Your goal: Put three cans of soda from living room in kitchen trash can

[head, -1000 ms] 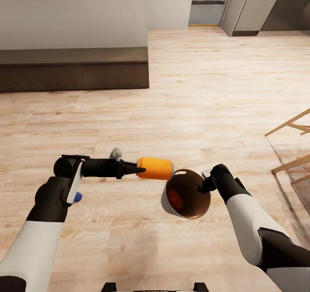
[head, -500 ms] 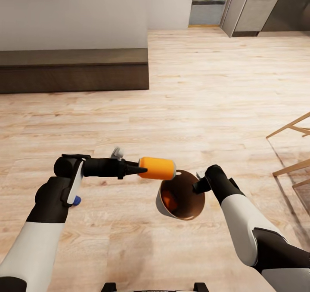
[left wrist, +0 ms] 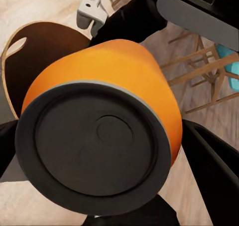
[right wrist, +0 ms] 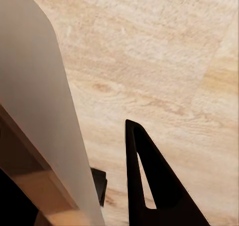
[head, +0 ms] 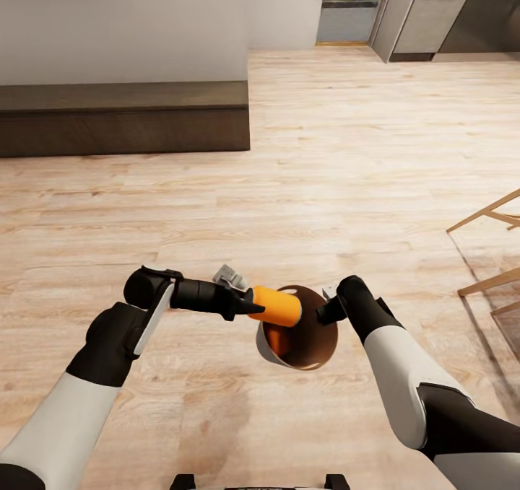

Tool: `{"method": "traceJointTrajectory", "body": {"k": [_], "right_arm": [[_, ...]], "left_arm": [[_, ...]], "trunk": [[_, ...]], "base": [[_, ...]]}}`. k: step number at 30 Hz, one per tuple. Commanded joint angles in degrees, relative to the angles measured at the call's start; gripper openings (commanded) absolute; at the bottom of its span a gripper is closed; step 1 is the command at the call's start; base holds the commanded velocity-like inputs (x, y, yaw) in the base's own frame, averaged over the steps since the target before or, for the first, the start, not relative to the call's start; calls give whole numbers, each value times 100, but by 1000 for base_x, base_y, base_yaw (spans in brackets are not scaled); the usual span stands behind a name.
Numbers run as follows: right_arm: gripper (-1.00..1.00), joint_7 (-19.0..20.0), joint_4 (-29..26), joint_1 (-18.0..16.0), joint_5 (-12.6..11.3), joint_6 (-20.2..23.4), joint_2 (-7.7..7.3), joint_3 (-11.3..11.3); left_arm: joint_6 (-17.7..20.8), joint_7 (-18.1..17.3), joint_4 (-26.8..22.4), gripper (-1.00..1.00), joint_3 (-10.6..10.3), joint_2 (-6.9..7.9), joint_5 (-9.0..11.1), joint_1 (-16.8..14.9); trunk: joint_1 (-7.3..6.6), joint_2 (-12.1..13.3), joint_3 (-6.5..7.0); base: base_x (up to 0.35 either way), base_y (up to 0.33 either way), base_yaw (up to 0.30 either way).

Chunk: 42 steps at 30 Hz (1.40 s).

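My left gripper (head: 254, 307) is shut on an orange can of soda (head: 278, 307), held lying sideways with its far end over the rim of the tash can (head: 307, 346). The left wrist view shows the can's dark base (left wrist: 97, 148) up close, and beyond it the bin's brown inside (left wrist: 42, 54). The tapered bin is tilted, its mouth facing up and toward the can, and my right gripper (head: 327, 309) is shut on its rim. An orange shape (head: 282, 343) lies inside the bin. The bin's pale wall (right wrist: 35, 96) runs beside a dark finger (right wrist: 149, 186). The dark blue can is hidden.
A long low dark-brown bench (head: 123, 115) stands at the back left against a white wall. Grey kitchen cabinet fronts (head: 433, 10) are at the far right. Wooden furniture legs (head: 491, 248) reach in at the right edge. Light wood floor (head: 325, 165) lies between.
My left arm has moved right with the orange can, bringing it over the bin's rim. The right arm shifted the bin slightly left. The blue can seen under my left forearm has gone from sight.
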Motion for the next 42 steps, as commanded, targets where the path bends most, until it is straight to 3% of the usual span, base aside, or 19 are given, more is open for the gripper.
{"method": "traceJointTrajectory", "body": {"k": [1, 4, 14, 17, 19, 26, 31, 42], "right_arm": [[-100, 45, 3, -1, -114, 29, 3, -5], [-100, 45, 2, -1, -112, 29, 36, 64], [-100, -161, 2, -1, -129, 35, 154, 214], [-100, -226, 8, -1, -137, 30, 162, 222], [-100, -240, 10, -1, -138, 31, 164, 223], [-100, -248, 3, -1, -140, 37, 179, 231], [-100, -253, 2, -1, -140, 38, 238, 235], [-100, -254, 2, 3, -131, 38, 326, 242]], "left_arm": [[4, 32, 0, -100, -8, -1, 11, 1], [4, 83, 1, -100, -27, -2, 11, 2], [4, 436, -18, -100, -482, -9, 15, 4], [4, 474, -37, -100, -894, -61, 3, 11], [4, 596, -37, -100, -1023, -93, -1, 12], [4, 1157, -34, -100, -1126, -153, -3, 14], [4, 1743, -34, -100, -1226, -248, -2, 14], [4, 2062, -13, -100, -1487, -354, -19, 13]], "trunk": [[0, 0, 0], [0, 0, 0], [0, 0, 0], [0, 0, 0], [0, 0, 0], [0, 0, 0], [0, 0, 0], [0, 0, 0]], "base": [[0, 0, 0], [0, 0, 0], [0, 0, 0], [0, 0, 0], [0, 0, 0], [0, 0, 0], [0, 0, 0], [0, 0, 0]]}}
